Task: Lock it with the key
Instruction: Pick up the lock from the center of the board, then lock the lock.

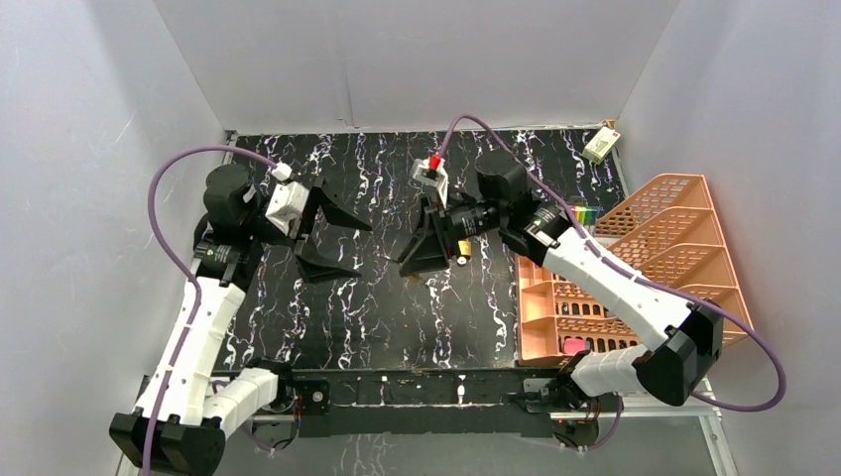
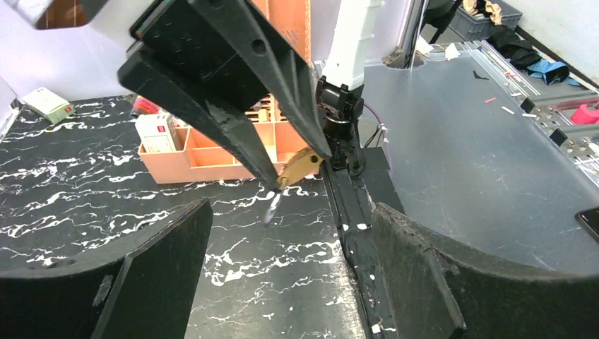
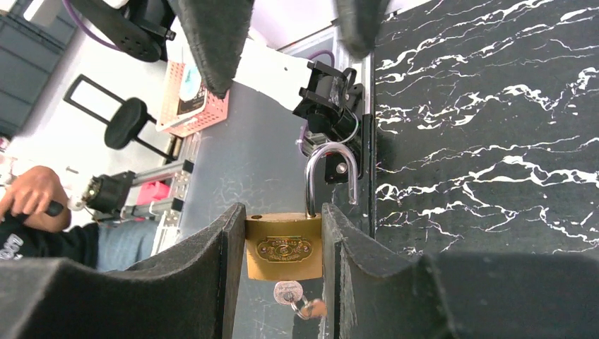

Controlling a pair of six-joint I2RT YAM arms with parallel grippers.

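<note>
My right gripper (image 3: pixel 282 224) is shut on a brass padlock (image 3: pixel 284 247), gripping its body by both sides. The steel shackle (image 3: pixel 328 173) is open, with one leg out of its hole. A silver key (image 3: pixel 287 292) sits in the keyhole, with a ring hanging from it. In the left wrist view the padlock (image 2: pixel 301 165) shows at the right gripper's tips (image 2: pixel 293 173), with the open shackle sticking out below. My left gripper (image 1: pixel 342 241) is open and empty, facing the padlock from the left, a short gap away. In its own view its tips (image 2: pixel 291 226) frame the shackle.
An orange plastic basket (image 1: pixel 635 268) stands at the right of the black marbled table (image 1: pixel 377 317). The white part with a red plug (image 1: pixel 429 171) is the right gripper's own camera. A small white carton (image 1: pixel 600 145) lies at the back right corner. A black rail (image 1: pixel 417 387) runs along the near edge.
</note>
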